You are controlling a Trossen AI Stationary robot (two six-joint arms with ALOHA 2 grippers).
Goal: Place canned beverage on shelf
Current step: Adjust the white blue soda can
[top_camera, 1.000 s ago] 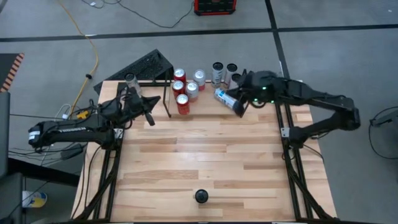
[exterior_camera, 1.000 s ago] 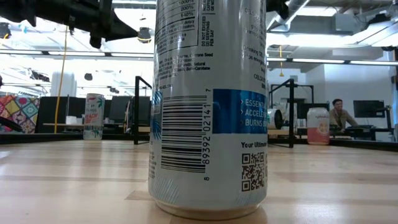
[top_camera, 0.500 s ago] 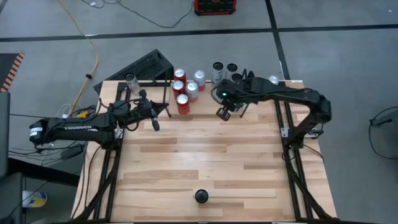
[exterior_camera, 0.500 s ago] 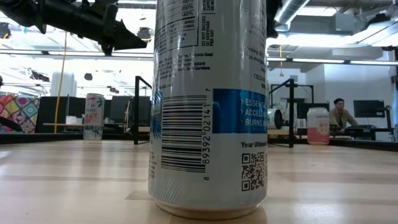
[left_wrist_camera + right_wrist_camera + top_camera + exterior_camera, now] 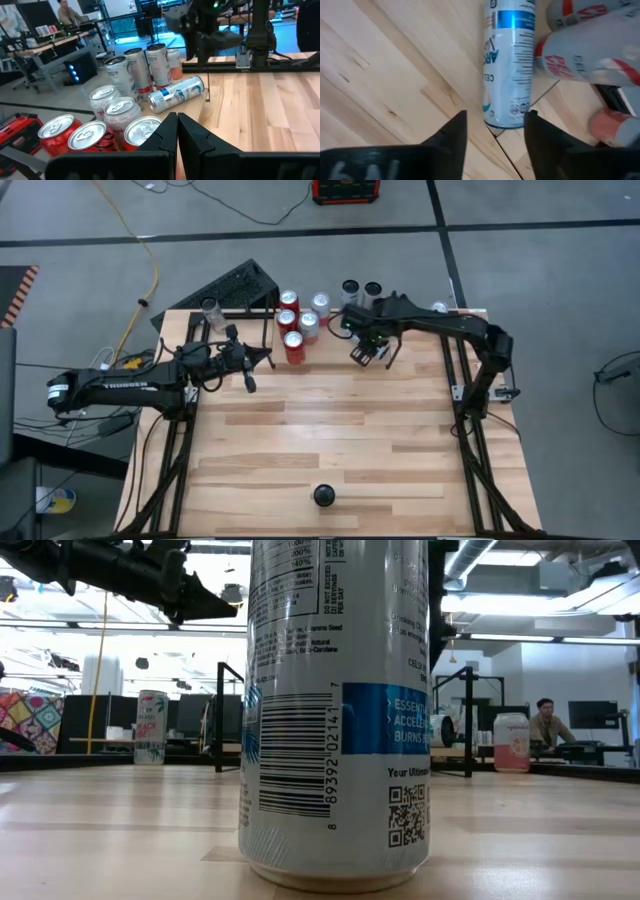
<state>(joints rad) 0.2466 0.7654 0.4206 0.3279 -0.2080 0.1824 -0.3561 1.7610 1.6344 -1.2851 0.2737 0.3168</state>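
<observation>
Your right hand (image 5: 495, 145) hangs open over a blue-and-white can (image 5: 507, 65) lying on the shelf (image 5: 330, 430); left hand (image 5: 177, 131) is closed, empty. Several cans already stand on the shelf.

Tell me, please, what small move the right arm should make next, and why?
Probably ease the right gripper forward over the blue-and-white can and close on it. The can lies on its side on the shelf, its near end just at the open jaws, so it is not gripped.
</observation>
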